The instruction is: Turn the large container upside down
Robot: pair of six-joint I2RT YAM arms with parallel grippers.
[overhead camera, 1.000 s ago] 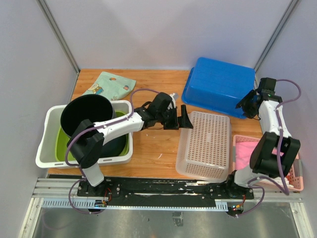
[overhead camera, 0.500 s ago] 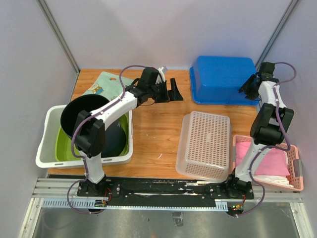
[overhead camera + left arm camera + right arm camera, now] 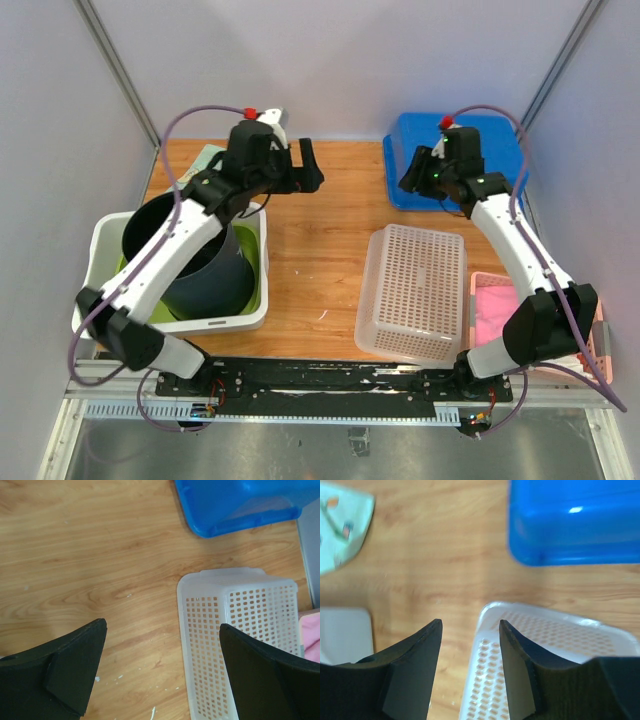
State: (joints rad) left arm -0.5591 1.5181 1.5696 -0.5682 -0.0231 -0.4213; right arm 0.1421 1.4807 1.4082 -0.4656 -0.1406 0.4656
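Withdrawn since the earlier frame, left hand (image 3: 308, 170) and right hand (image 3: 412, 178) are raised clear of the blue container (image 3: 495, 145), seen bottom-up at the far right of the bench (image 3: 320, 230). Left-wrist view: that hand is spread, nothing held. Right-wrist view: likewise released. Flipping is judged finished; only retreat is called for.

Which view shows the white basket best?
Top external: the whole white basket shows, nothing covering it. Left wrist crops it to one end; right wrist gets only a blurred corner.

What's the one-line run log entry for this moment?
left fingers: open, empty | right fingers: open, empty | blue container: back right, not held | white basket: front right
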